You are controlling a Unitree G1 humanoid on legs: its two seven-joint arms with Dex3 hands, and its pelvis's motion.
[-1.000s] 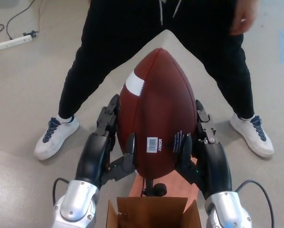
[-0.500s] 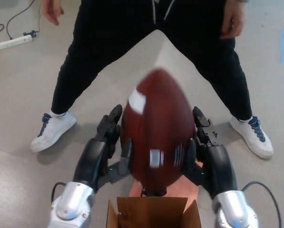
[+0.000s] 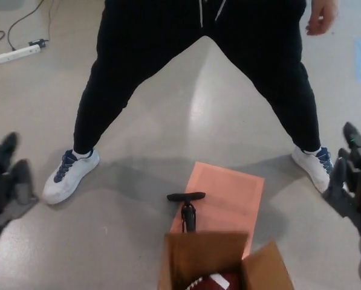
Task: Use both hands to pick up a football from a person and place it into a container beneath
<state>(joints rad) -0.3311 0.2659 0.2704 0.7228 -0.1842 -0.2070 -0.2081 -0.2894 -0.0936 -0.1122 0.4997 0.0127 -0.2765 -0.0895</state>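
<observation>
The brown football (image 3: 213,282) lies inside the cardboard box (image 3: 262,272) at the bottom edge of the head view; only its top with white laces shows. My left hand (image 3: 6,181) is far out at the left edge, fingers spread, holding nothing. Far out at the right edge my right hand (image 3: 352,178) is also open and empty. Both hands are well apart from the box and the ball.
A person in black trousers (image 3: 198,54) and white shoes (image 3: 70,174) stands astride ahead, one hand (image 3: 322,17) hanging at the upper right. A black pump (image 3: 187,211) stands on an orange mat (image 3: 228,196) behind the box. A power strip (image 3: 14,54) lies top left.
Both hands let go of the football and swung wide apart to the picture's edges. The ball dropped into the cardboard box below.
</observation>
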